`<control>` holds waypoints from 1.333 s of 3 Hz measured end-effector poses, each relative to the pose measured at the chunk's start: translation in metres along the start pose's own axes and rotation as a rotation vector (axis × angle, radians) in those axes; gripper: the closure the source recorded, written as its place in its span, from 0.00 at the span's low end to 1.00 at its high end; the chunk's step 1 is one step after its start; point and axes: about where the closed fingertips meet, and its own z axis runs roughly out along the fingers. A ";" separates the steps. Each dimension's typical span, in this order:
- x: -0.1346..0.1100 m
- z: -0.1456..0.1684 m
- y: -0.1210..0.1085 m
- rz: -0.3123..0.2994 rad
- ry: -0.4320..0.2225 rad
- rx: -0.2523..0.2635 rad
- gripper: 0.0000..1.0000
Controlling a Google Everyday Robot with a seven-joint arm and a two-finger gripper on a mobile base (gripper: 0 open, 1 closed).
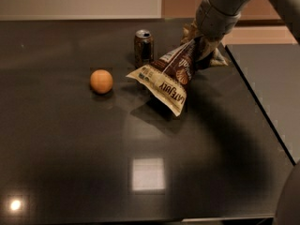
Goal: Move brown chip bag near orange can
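While my gripper (205, 48) is letting go of the top edge of the brown chip bag (171, 76), dangling just beside the orange can (143, 47), I reckon it light and floppy, best held by that seam

Dim; glare on table (70, 139); brown chip bag (171, 78) in upper-right pincer (202, 49) casts shadow.

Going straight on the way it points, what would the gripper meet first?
Beyond the brown chip bag it is letting go of, the gripper points down and to the left of the picture; it would likely meet the dark tabletop beside the orange can, though depth is unclear.
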 end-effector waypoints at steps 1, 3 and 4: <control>-0.004 0.018 -0.005 -0.015 -0.008 0.000 0.59; -0.007 0.032 -0.010 -0.027 -0.005 0.005 0.13; -0.008 0.034 -0.011 -0.028 -0.006 0.004 0.00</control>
